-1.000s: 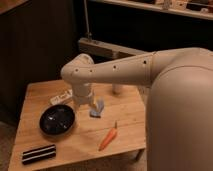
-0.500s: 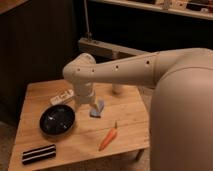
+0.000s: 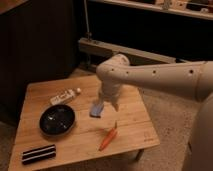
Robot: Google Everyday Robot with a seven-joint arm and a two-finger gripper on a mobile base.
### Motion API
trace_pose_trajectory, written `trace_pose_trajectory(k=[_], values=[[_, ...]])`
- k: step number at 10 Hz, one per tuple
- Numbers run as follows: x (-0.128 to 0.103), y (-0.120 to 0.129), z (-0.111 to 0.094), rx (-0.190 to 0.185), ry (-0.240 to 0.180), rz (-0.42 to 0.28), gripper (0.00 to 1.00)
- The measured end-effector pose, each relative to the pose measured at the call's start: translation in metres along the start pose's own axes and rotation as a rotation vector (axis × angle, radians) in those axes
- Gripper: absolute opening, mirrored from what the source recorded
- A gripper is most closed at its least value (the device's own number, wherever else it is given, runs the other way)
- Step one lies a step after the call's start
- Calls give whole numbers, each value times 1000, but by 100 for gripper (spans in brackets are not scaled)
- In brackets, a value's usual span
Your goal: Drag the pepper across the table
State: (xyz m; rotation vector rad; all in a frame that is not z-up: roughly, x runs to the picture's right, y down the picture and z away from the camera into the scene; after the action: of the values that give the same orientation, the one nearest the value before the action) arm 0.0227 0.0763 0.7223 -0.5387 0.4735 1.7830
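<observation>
1. The slim, tapered orange pepper (image 3: 107,139) lies near the front edge of the light wooden plank table (image 3: 135,125).
2. The white gripper (image 3: 113,104) hangs behind the pepper, just beside a small blue-grey flat object (image 3: 97,109). It is partly open.

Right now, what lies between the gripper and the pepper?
Only bare table top, seen in the camera view; the gripper hangs near the pepper.

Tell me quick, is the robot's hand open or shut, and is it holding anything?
Gripper: partly open. It hangs over the table beside the blue-grey object; the pepper lies apart, nearer the front edge.
</observation>
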Motion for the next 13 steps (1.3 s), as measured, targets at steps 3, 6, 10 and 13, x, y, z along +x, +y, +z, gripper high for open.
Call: trace_pose_trajectory(k=[3, 6, 10, 13], values=[[-1, -17, 22, 9, 12, 75, 65], [11, -16, 26, 45, 38, 137, 65], [11, -16, 26, 49, 41, 136, 65], [17, -20, 28, 98, 37, 141, 65]])
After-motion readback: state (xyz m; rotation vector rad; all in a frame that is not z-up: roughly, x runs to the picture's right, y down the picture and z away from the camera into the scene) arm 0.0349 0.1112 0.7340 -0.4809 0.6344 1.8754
